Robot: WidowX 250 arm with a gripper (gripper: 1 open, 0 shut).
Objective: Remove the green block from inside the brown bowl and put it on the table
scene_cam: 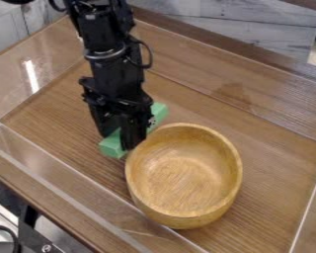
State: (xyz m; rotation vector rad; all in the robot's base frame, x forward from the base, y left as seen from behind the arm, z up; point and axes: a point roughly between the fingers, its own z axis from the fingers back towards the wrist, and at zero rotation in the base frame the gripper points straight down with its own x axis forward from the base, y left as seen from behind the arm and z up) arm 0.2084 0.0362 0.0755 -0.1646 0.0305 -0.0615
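The green block point(115, 146) lies low on the table point(240, 99), just left of the brown bowl point(185, 174), with another green end showing behind the fingers near the bowl's rim. My gripper point(121, 138) points straight down over the block, its black fingers shut on the green block. The fingers hide the block's middle. I cannot tell whether the block touches the tabletop. The bowl's inside holds nothing.
Clear acrylic walls point(68, 193) run along the table's edges, close on the left and front. The bowl stands right beside my gripper on its right. Bare wood-grain surface stretches behind and to the right.
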